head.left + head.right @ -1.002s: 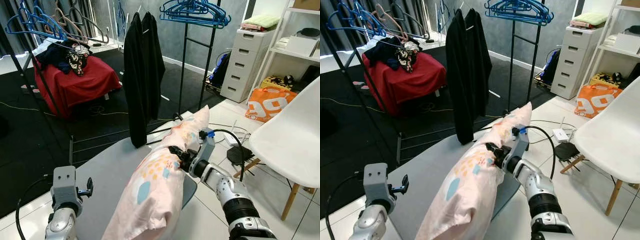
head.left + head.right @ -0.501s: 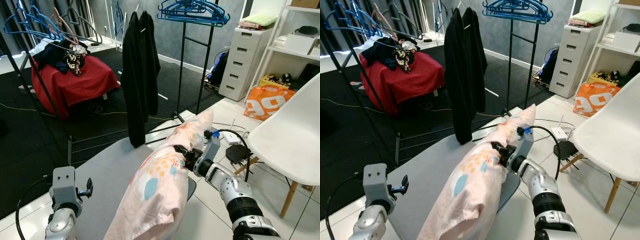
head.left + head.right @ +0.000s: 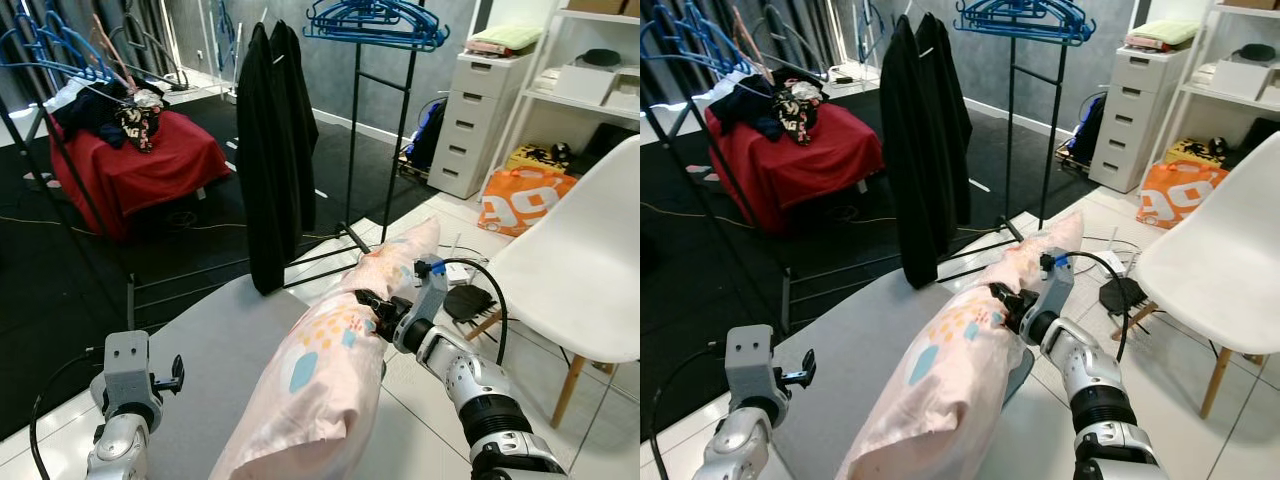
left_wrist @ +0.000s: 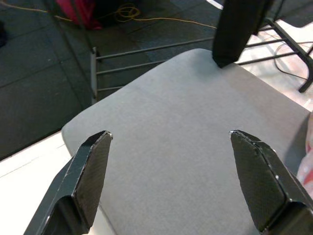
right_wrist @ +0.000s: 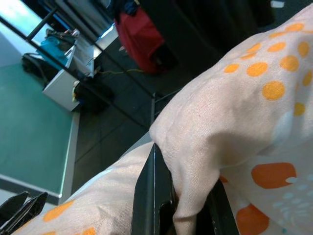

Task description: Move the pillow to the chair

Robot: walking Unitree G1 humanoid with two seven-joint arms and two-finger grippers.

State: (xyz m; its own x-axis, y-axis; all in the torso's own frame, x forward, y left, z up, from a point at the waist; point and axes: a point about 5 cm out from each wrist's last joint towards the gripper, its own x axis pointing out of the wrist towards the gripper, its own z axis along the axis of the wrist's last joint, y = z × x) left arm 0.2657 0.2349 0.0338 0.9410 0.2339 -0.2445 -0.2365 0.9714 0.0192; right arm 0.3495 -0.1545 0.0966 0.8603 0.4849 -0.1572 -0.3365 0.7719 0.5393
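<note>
Pale pink fabric dotted with orange and blue marks out the pillow [image 3: 320,385], which hangs long and slanted in the near middle of the scene, its lower end closest to the robot and its upper corner pointing away toward the chair. The right gripper [image 3: 372,308] has it pinched about halfway up: in the right wrist view the fingers [image 5: 149,196] are closed tight on a fold of the cover, cloth bunched between them. Low on the robot's left, the left gripper [image 4: 168,147] hangs above a grey tabletop, its fingers spread wide with nothing between them. The pillow is held in the air over the tabletop's right edge and the white tiled floor [image 3: 420,440]. Just to the right stands the white chair [image 3: 575,265] on wooden legs, apart from the pillow, its seat bare. A black cable [image 3: 490,290] loops from the right arm. Beyond the tabletop, a black garment [image 3: 270,150] hangs from a clothes rack [image 3: 375,25] topped with blue hangers. Farther left sits a red-covered seat [image 3: 135,165] piled with clothes; farther right are an orange bag [image 3: 520,195] and a white drawer unit [image 3: 475,115].
</note>
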